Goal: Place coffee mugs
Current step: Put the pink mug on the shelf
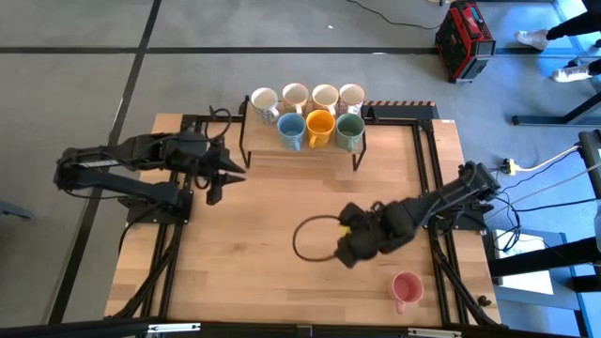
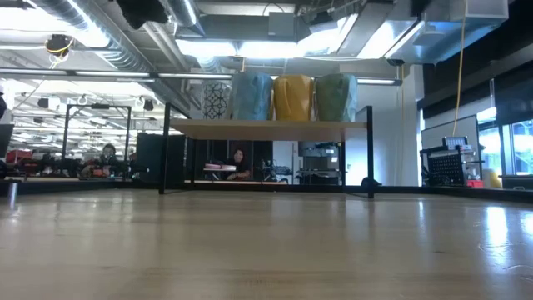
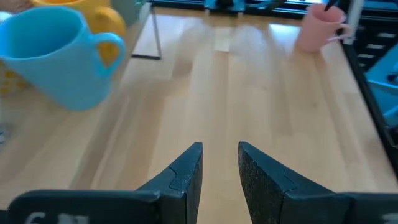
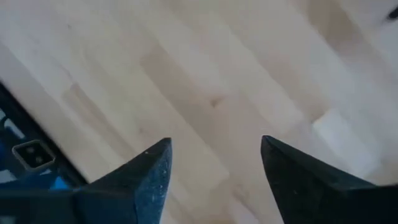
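Seven mugs stand on a raised wooden shelf (image 1: 300,150) at the table's far edge. Several white ones (image 1: 295,96) form the back row; light blue (image 1: 290,130), orange (image 1: 320,127) and green (image 1: 350,131) form the front row. The pink mug (image 1: 406,289) stands upright on the table near its near right corner. My left gripper (image 1: 233,175) hovers left of the shelf, fingers slightly apart, holding nothing. Its wrist view shows the blue mug (image 3: 59,59) close by and the pink mug (image 3: 317,28) far off. My right gripper (image 1: 349,246) is open over bare wood at mid-table, up-left of the pink mug.
A black cable loop (image 1: 315,239) sticks out from the left side of my right gripper. The shelf stands on thin black legs (image 2: 370,150), with room beneath it. Black frame rails (image 1: 427,160) run along the table's sides. Bare wood (image 1: 263,282) spans the near half.
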Controlling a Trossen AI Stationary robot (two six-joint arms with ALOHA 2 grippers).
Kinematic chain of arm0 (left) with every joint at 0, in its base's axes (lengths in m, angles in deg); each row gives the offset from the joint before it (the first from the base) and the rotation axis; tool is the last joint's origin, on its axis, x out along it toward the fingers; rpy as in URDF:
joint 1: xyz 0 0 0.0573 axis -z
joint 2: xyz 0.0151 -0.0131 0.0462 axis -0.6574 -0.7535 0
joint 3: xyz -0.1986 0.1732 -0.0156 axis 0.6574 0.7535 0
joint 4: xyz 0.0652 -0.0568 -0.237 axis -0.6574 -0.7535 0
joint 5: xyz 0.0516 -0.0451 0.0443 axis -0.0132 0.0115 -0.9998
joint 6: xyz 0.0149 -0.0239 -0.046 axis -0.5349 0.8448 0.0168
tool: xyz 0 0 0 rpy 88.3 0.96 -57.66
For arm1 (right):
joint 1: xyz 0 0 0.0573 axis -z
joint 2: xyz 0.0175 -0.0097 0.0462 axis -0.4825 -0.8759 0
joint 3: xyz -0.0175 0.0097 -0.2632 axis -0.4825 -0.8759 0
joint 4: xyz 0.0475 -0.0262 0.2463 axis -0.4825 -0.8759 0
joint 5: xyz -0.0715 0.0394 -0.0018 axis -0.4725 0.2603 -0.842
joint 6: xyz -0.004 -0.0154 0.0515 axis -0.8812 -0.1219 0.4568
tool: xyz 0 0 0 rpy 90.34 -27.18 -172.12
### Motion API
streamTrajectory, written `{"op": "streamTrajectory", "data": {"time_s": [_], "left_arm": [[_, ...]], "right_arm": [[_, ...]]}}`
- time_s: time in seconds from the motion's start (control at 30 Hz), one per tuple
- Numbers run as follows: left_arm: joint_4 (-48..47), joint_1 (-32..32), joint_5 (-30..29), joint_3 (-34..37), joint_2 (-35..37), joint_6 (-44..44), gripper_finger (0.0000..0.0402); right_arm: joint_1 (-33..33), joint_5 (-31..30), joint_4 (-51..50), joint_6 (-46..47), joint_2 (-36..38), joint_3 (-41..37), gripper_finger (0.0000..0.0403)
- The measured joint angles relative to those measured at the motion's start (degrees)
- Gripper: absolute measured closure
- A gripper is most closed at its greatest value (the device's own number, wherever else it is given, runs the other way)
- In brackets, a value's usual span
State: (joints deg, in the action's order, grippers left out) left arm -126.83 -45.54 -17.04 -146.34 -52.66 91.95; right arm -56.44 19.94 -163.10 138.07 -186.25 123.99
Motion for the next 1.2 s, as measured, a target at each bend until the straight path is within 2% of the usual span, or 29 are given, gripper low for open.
{"op": "streamTrajectory", "data": {"time_s": [0.57,0.83,1.03,1.1,1.2], "left_arm": [[-0.46,8.8,-0.67,0.0,2.25,4.57,0.0305],[-0.42,10.18,-6.41,0.0,2.02,10.64,0.0305],[-0.41,10.55,-7.95,0.0,2.02,14.22,0.0305],[-0.4,10.55,-8.64,0.0,2.02,14.59,0.0305],[-0.39,10.55,-9.69,0.0,2.02,15.41,0.0305]], "right_arm": [[-19.7,8.91,-2.4,32.99,0.06,-6.87,0.0171],[-27.73,10.73,8.39,46.35,0.04,-14.95,0.0172],[-29.52,11.32,13.01,49.27,0.0,-21.58,0.0172],[-29.44,9.27,14.57,47.47,0.0,-23.15,0.0172],[-29.02,9.64,16.23,45.08,0.02,-25.38,0.0172]]}}
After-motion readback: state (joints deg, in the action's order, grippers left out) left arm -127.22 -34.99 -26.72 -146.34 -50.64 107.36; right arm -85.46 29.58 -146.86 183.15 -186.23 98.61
